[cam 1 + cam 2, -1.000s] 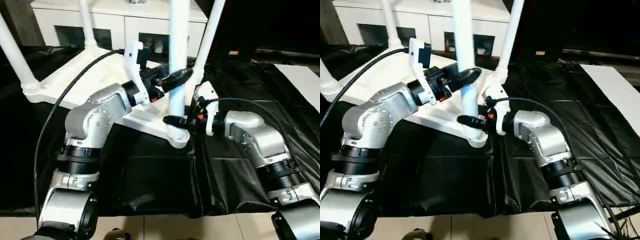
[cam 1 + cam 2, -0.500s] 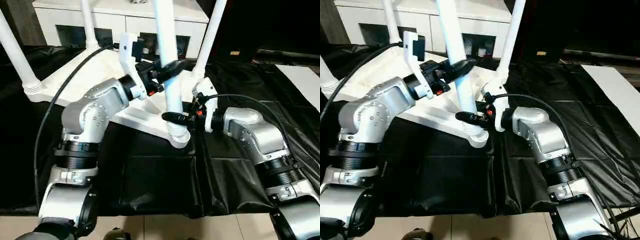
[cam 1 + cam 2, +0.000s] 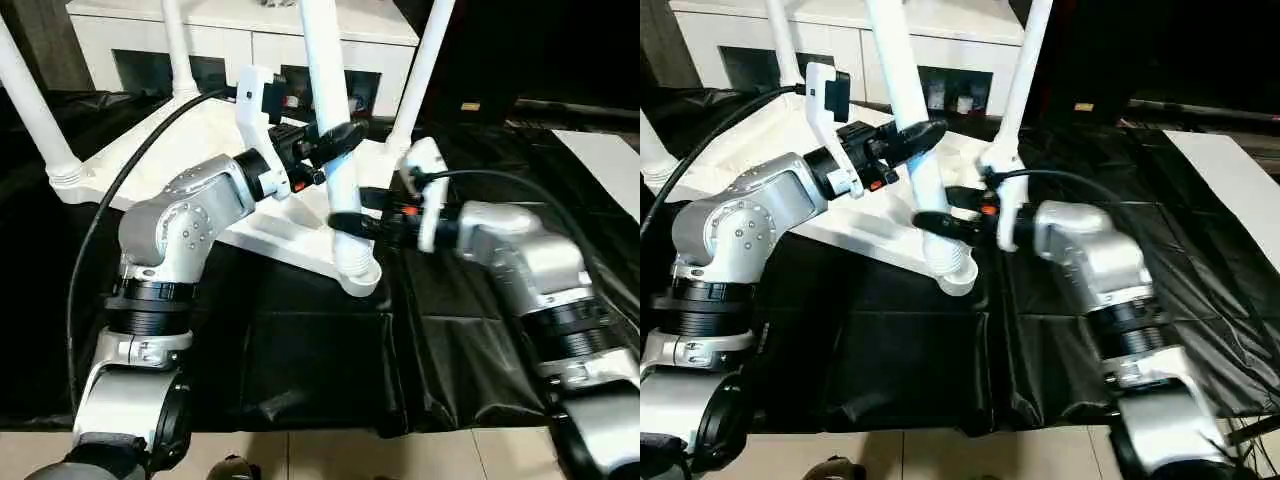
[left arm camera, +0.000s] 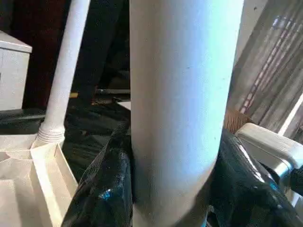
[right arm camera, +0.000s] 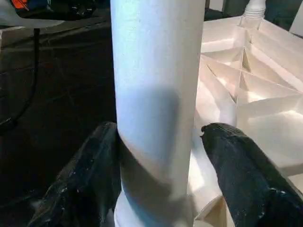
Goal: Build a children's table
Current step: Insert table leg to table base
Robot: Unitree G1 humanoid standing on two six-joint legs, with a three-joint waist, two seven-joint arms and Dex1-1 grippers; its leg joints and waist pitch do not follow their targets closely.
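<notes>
Tabletop (image 3: 150,150) upside down on black sheet (image 3: 300,360). 4th leg (image 3: 330,110) in near-corner socket, tilted. L gripper (image 3: 335,140) clamped mid-leg — prob. to steady/turn it. R gripper (image 3: 352,212) low by socket, jaws apart, one finger (image 5: 246,175) off leg.

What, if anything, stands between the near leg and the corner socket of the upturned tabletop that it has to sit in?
Nothing visible does. The near leg already stands with its foot in the near corner socket of the tabletop, leaning slightly. The left gripper clamps it higher up; the right gripper brackets it lower down.
</notes>
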